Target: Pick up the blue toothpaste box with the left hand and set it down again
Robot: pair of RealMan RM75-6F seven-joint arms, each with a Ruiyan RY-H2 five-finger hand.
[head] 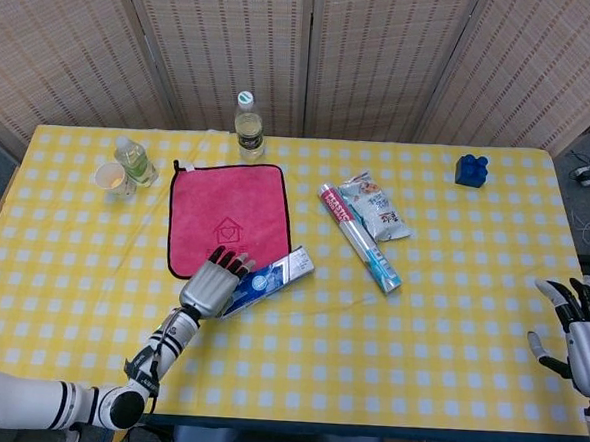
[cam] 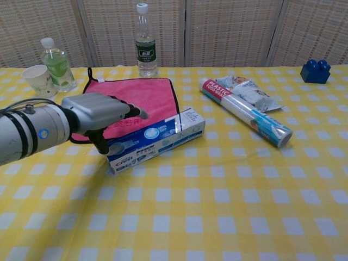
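Your toothpaste box (cam: 157,138) lies flat on the counter (cam: 228,217) at centre-left, long axis running lower left to upper right, overlapping the pink cloth (cam: 133,92). Your left hand (cam: 100,115) rests at its lower-left end, fingers (cam: 136,112) loosely spread; whether they hold it I cannot tell.

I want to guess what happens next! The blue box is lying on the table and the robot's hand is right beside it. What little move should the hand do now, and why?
Probably pull the left hand back and away. The box already lies flat on the table, overlapping the pink cloth, and the fingers look loosened beside it rather than wrapped around it, so it seems set down.
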